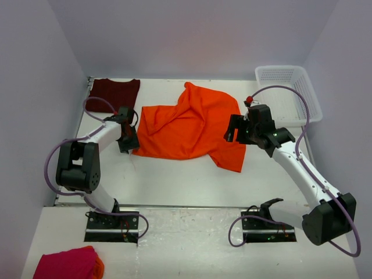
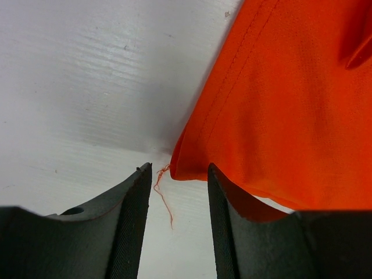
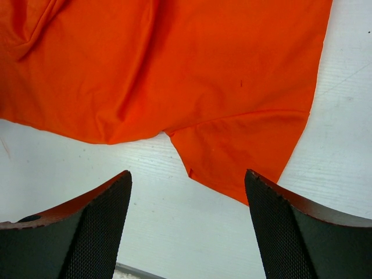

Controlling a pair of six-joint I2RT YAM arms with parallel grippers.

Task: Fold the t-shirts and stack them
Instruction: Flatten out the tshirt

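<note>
From above, we see a white table point(image 1: 174, 180) with two robot arms rising from the bottom edge. The orange shirt point(image 1: 186, 125) lies in the middle of the frame, unfolded and rumpled, with one part peaked toward the top. The maroon shirt point(image 1: 114, 91) sits flat at the upper left, close beside it. Nothing is stacked yet.

The left gripper point(image 1: 130, 144) is at the orange shirt's lower-left corner. In the left wrist view its jaws are partly spread, with bare table showing between them. The hemmed corner lies right at the gap, and a loose thread point(image 2: 163, 195) trails from it. We judge that it is lined up to pinch that corner but has no grip on it yet.

The right gripper point(image 1: 234, 132) hovers at the shirt's right side with its jaws spread wide and nothing in them. Its wrist view shows the sleeve and the notch where the sleeve meets the body just beyond the fingertips. We read this as both arms taking opposite edges, so the cloth can be pulled flat before it is folded.

A white basket point(image 1: 282, 68) stands at the upper right. A pink-red bundle point(image 1: 67, 264) lies at the lower left.
</note>
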